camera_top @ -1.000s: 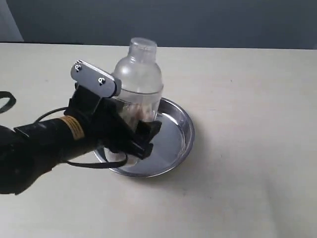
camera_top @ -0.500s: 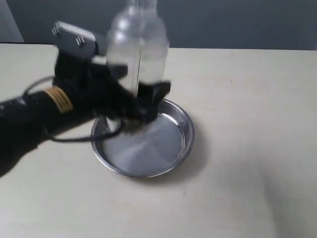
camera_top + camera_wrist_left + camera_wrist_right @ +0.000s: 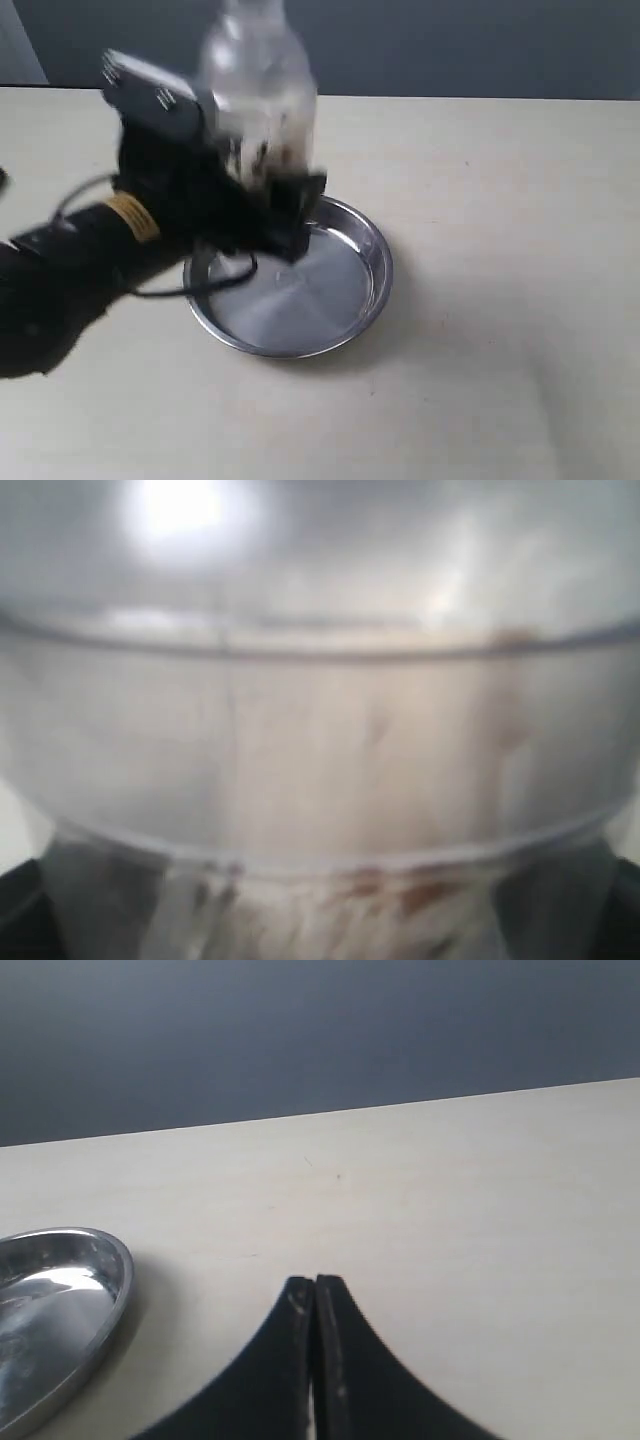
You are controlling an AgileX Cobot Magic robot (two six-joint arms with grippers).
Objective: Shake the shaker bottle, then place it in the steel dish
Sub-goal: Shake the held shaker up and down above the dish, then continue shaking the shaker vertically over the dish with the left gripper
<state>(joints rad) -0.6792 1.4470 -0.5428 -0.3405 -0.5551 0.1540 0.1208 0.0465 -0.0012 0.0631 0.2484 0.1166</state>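
Observation:
My left gripper [image 3: 262, 190] is shut on the shaker bottle [image 3: 258, 95], holding it upright in the air above the far left side of the steel dish [image 3: 345, 305]. The bottle is motion-blurred; brownish specks show low in its clear body, and its cap reaches the top edge of the exterior view. Seen from the left wrist, the bottle [image 3: 320, 740] fills the whole picture, with specks near its lower band. My right gripper [image 3: 315, 1282] is shut on nothing, over bare table to the right of the dish [image 3: 60, 1310]. The right arm does not appear in the exterior view.
The dish rests on a pale beige table [image 3: 500, 250]. A dark grey wall [image 3: 450, 45] runs behind the table's far edge. The black left arm with a loose cable [image 3: 160, 290] crosses the table's left side.
The left gripper has lifted the bottle higher above the dish and slightly left, with blur from fast motion. The specks inside have been thrown about. The dish has stayed put.

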